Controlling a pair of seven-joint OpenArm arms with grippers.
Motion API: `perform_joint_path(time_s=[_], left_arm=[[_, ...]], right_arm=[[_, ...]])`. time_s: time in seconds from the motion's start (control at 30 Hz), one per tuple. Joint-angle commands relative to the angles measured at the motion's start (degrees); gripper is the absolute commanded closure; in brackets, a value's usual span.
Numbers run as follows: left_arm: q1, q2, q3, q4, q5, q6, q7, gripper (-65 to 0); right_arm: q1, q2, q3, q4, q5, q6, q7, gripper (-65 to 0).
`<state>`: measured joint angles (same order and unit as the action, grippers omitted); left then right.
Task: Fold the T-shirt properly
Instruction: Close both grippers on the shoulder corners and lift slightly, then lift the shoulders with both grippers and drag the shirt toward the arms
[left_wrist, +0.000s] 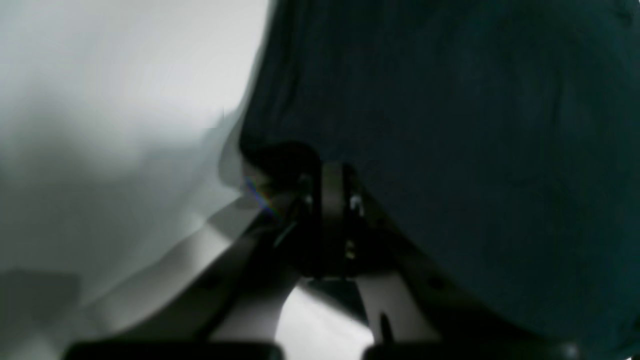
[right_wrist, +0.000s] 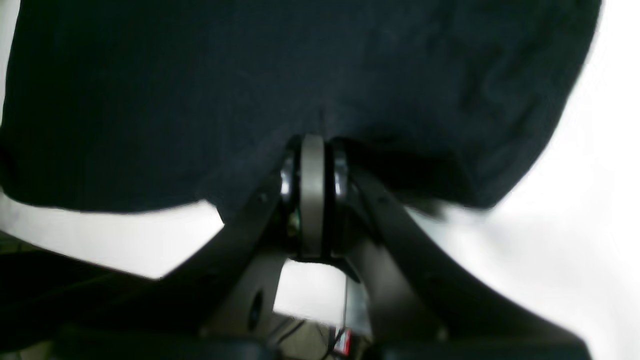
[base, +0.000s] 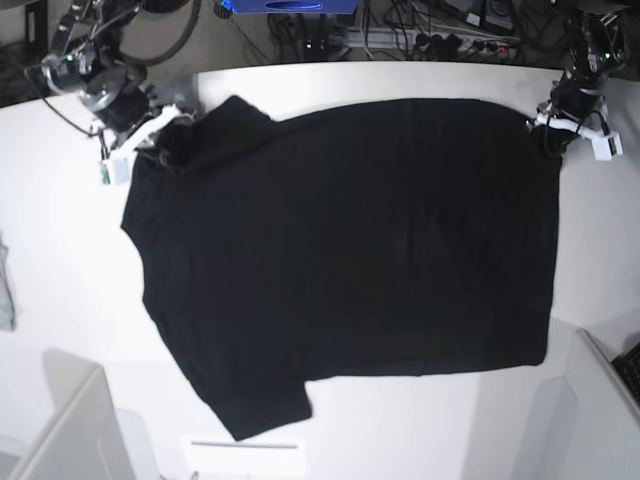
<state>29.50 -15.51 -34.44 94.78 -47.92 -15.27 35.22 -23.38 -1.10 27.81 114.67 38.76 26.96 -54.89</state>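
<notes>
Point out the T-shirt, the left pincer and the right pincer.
T-shirt (base: 360, 240), base view: middle of the plain black body.
Left pincer (left_wrist: 330, 185), left wrist view: closed tips gripping the shirt's edge.
Right pincer (right_wrist: 312, 155), right wrist view: closed tips pinching the cloth.

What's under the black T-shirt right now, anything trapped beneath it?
The large black short-sleeved cloth T-shirt lies spread on the white table. Only bare tabletop shows around its edges. Whatever lies beneath is covered, so I cannot tell. No bulge is visible.

Right claw (right_wrist: 312, 150) pinches the black T-shirt (right_wrist: 250, 85) (blurry, probably its edge).
</notes>
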Motion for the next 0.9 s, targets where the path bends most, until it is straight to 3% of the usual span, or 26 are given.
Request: perform_joint_path(time_s=[0.0,0.1,0.23,0.5,0.8,0.87], left_arm=[[-0.2,-0.7,-0.5,1.0,-0.5,-0.3,-0.7,0.0],[-1.0,-0.6,-0.5,1.1,0.7,-0.1,-0.7,0.0],[-2.1,-0.5,-0.5,1.1,2.6,3.6,-0.8,0.0],[-5.0,-0.5,-0.5,1.1,2.8,3.8,-0.7,0.0],[-8.4,-0.6,-0.4,0.6,2.8,4.0,-0.7,0.0],[-9.0,-0.7,-0.1,0.6,2.8,5.7,-0.7,0.0]], right_arm=[[1.2,0.5,0.4,0.9,1.0,0.1,0.1,0.0],[3.7,0.5,0.4,0.9,1.0,0.0,-1.9,0.0],[6.9,0.5,0.2,-0.6,1.0,-2.6,-3.6,0.0],[12.1,0.5,-0.3,-5.4,1.0,-5.2,-3.8,0.0],[16.7,3.5,-3.4,-12.8,1.0,-5.2,-3.3,0.0],[18.0,3.7,-3.7,-14.3,1.0,-5.2,-3.3,0.0]])
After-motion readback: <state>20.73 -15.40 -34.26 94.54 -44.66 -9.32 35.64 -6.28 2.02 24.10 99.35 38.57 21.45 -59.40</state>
